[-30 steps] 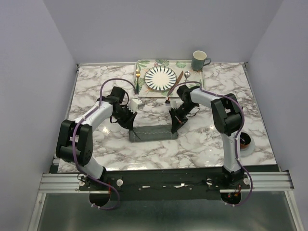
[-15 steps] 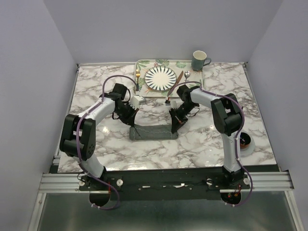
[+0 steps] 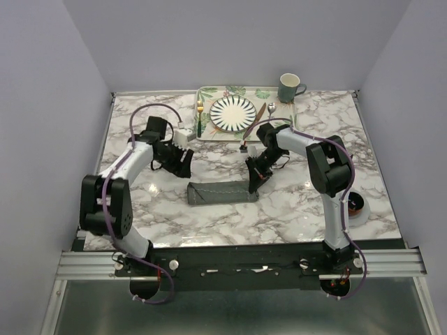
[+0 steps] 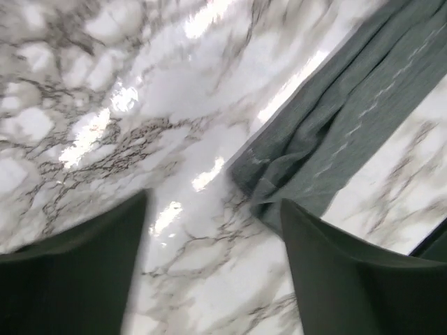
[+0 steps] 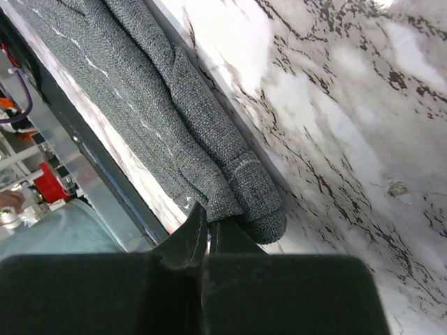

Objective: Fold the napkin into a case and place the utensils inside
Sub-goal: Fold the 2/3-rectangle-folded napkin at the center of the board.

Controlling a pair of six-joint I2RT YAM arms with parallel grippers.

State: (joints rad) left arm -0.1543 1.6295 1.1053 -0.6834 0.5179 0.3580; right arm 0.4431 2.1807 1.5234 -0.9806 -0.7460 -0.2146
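The napkin (image 3: 222, 192) lies folded as a long narrow dark grey case in the middle of the marble table. My right gripper (image 3: 253, 183) is at its right end, shut on a pinch of the cloth edge (image 5: 237, 181) at the fingertips (image 5: 198, 218). My left gripper (image 3: 184, 162) is open and empty, hovering above and left of the case's left end (image 4: 349, 105), apart from it. The fork (image 3: 200, 115), knife (image 3: 260, 116) and spoon (image 3: 271, 108) lie on the tray at the back.
A leaf-patterned tray (image 3: 244, 91) holds a striped plate (image 3: 233, 113) at the back centre. A grey mug (image 3: 289, 88) stands at its right corner. A small round object (image 3: 356, 204) sits near the right edge by the right arm.
My left gripper has let go of the napkin's left end, opened, and drawn back up and to the left. The right gripper has stayed in place.
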